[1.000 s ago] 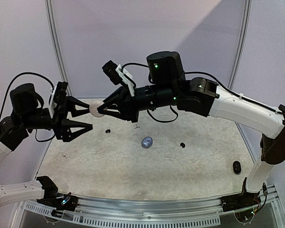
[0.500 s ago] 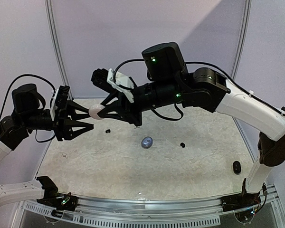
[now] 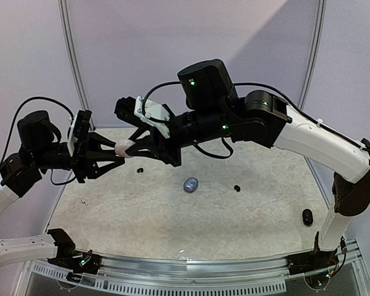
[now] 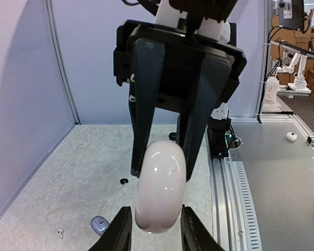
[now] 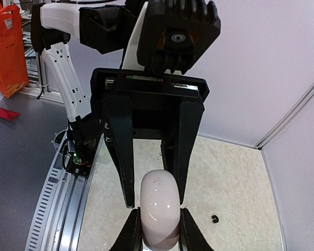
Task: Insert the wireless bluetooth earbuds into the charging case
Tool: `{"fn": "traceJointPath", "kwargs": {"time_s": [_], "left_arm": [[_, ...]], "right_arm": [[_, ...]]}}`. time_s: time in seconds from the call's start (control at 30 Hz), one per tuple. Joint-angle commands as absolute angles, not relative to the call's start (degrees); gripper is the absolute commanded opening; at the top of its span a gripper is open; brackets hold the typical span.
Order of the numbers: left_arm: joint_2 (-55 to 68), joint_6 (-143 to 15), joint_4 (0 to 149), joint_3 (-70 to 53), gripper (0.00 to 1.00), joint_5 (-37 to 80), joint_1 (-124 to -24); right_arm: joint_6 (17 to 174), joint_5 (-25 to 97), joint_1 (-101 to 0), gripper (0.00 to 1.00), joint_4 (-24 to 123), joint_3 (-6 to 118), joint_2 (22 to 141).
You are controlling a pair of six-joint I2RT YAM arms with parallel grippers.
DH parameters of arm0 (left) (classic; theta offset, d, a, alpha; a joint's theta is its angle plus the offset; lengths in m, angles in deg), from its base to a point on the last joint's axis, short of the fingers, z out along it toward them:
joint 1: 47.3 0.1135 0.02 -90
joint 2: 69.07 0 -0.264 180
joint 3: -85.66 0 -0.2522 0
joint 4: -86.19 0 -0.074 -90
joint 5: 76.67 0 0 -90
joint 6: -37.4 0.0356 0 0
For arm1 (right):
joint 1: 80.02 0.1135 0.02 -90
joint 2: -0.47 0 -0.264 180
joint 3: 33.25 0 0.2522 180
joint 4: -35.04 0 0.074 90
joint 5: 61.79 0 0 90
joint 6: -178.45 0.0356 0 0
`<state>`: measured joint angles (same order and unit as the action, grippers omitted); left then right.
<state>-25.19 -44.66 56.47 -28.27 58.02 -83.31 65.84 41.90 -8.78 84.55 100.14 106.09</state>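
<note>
Your left end effector (image 4: 155, 232) brackets one end of the white charging case (image 3: 124, 147), which hangs in the air above the counter (image 3: 142, 225). You cannot tell whether its fingers already press. From the case's right side, your right end effector (image 5: 158, 230) is clamped on the case, probably so both arms can steady it and open the lid. No earbuds are in it yet: one black earbud (image 3: 139, 169) lies just below the case, and another (image 3: 237, 187) well to its right, beyond a silver-grey case (image 3: 190, 184).

Glossy white oval case (image 3: 124, 147) aloft; tiny black bud (image 3: 237, 187) loose below.
</note>
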Motion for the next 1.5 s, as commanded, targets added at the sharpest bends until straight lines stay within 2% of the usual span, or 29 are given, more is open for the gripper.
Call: {"fn": "traceJointPath", "kwargs": {"time_s": [0.0, 0.13, 0.57, 0.77, 0.8, 0.9, 1.1, 1.23, 1.37, 1.47], "left_arm": [[-25.0, -46.8, 59.4, -29.5, 0.33, 58.7, -84.3], [-25.0, -47.6, 61.1, -29.8, 0.28, 58.8, -84.6], [-25.1, -47.3, 61.2, -30.5, 0.29, 58.9, -84.9], [-25.4, -47.7, 62.2, -30.1, 0.16, 58.5, -84.9], [-25.4, -48.1, 62.6, -30.0, 0.18, 58.4, -84.9], [-25.5, -49.0, 63.3, -30.1, 0.29, 58.6, -84.9], [-25.7, -50.8, 65.7, -30.6, 0.31, 58.8, -84.9], [-25.6, -50.7, 65.6, -30.7, 0.21, 59.1, -84.9], [-25.6, -50.5, 65.6, -30.7, 0.04, 59.3, -84.9], [-25.7, -50.6, 65.0, -30.6, 0.06, 59.0, -84.9]], "right_arm": [[65.6, 42.1, -8.3, 0.0, 83.0, 101.7, 106.6], [66.0, 42.6, -8.3, 0.0, 82.4, 101.7, 107.0], [67.5, 44.0, -8.3, 0.0, 79.7, 101.3, 106.7], [67.7, 44.2, -8.3, 0.0, 79.8, 101.2, 107.0], [67.7, 44.2, -8.3, 0.0, 80.0, 101.2, 107.0], [67.9, 43.7, -8.4, 0.0, 80.2, 100.9, 107.1], [68.1, 43.8, -8.3, 0.0, 79.5, 100.4, 106.9], [68.2, 43.7, -8.3, 0.0, 79.2, 100.4, 106.8], [68.4, 43.7, -8.4, 0.0, 79.1, 100.3, 106.8], [68.6, 43.8, -8.4, 0.0, 78.7, 100.3, 106.7]]}}
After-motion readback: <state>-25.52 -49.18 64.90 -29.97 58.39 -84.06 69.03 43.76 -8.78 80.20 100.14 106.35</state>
